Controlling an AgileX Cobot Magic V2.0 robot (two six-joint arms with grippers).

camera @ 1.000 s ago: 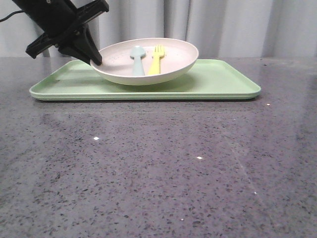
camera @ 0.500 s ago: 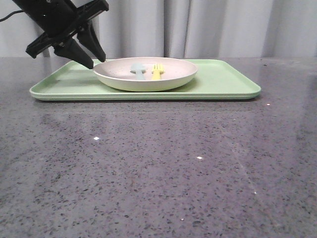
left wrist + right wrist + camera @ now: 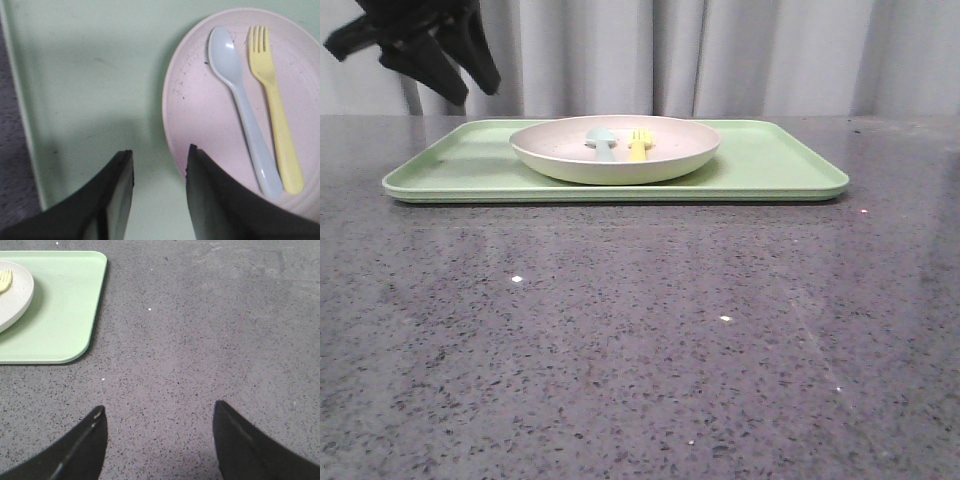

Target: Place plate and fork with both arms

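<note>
The off-white plate (image 3: 615, 150) rests flat on the light green tray (image 3: 760, 165). The yellow fork (image 3: 639, 145) lies in it beside a pale blue spoon (image 3: 603, 143). In the left wrist view the plate (image 3: 200, 105), fork (image 3: 275, 105) and spoon (image 3: 240, 100) show from above. My left gripper (image 3: 468, 90) is open and empty, raised above the tray's far left, clear of the plate; its jaws (image 3: 160, 152) stand apart over the plate's edge. My right gripper (image 3: 160, 410) is open and empty over bare table, right of the tray (image 3: 60, 305).
The grey speckled table (image 3: 640, 340) stretches in front of the tray. A grey curtain (image 3: 740, 55) hangs behind. The plate's edge (image 3: 15, 295) with the fork's tines shows in the right wrist view.
The left gripper let go of the plate's left rim; the tilted plate dropped flat on the tray. The gripper then rose up and to the left.
</note>
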